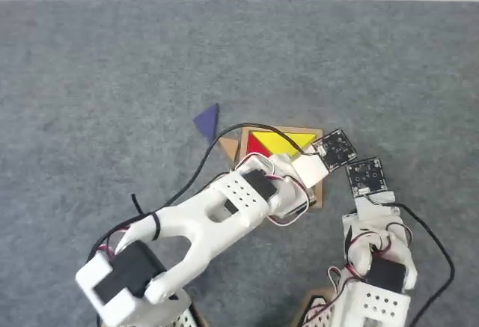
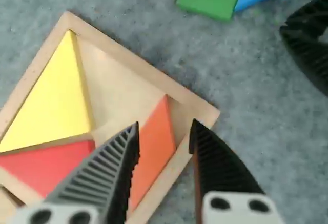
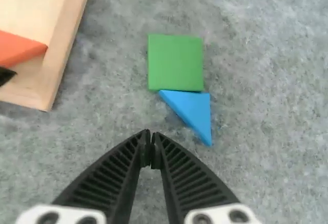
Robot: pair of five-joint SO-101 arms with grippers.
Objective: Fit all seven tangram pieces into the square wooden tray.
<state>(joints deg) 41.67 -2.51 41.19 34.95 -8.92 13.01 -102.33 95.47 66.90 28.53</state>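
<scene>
The left arm stretches forward and across toward its right, its wrist bent downward. The left gripper has its ribbed black fingers parted, with a clear gap between the tips. The right arm sits folded close to its base. The right gripper points down, fingertips pressed together.

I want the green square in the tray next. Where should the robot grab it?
Probably from straight above, pinching the green square across the two opposite edges that nothing touches. It lies flat on the grey cloth, so only its edges can be gripped, and the blue triangle sits against a third edge, leaving no finger room there.
</scene>
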